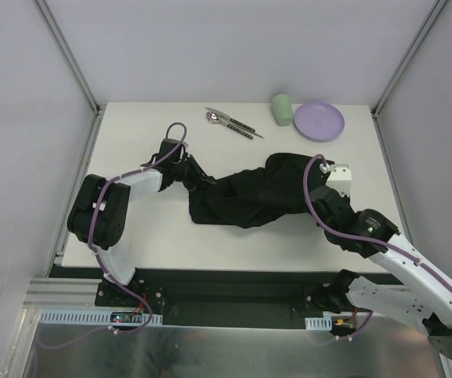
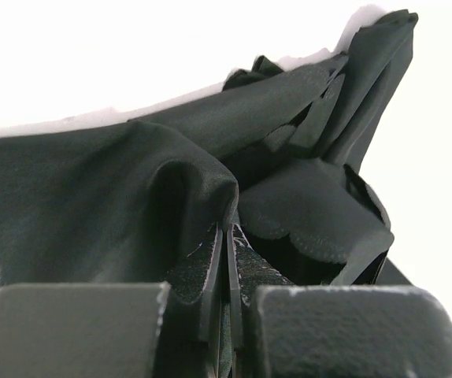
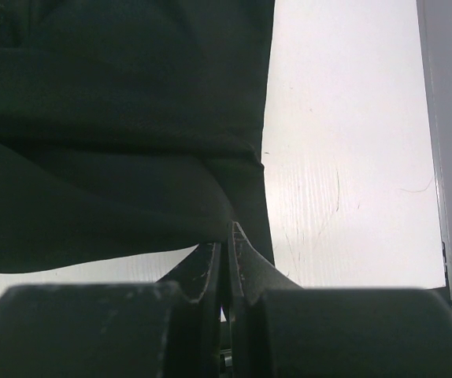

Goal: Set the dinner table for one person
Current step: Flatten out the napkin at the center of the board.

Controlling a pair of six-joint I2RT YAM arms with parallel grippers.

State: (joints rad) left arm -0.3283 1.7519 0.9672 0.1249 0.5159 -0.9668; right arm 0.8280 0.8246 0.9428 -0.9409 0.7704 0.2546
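A crumpled black cloth mat [image 1: 250, 193] lies across the middle of the white dinner table [image 1: 147, 236]. My left gripper [image 1: 197, 177] is shut on the mat's left end; in the left wrist view its jaws [image 2: 230, 232] pinch a fold of the cloth [image 2: 171, 165]. My right gripper [image 1: 314, 183] is shut on the mat's right end; the right wrist view shows the cloth's edge [image 3: 131, 118] caught between the closed tips [image 3: 227, 230]. At the back lie a purple plate [image 1: 319, 120], a green cup [image 1: 282, 109] on its side, and cutlery [image 1: 230, 122].
Grey metal frame rails [image 1: 76, 71] rise at the table's back corners, with white walls behind. The table's right edge and a rail [image 3: 439, 157] show in the right wrist view. The arm bases [image 1: 234, 303] sit at the near edge.
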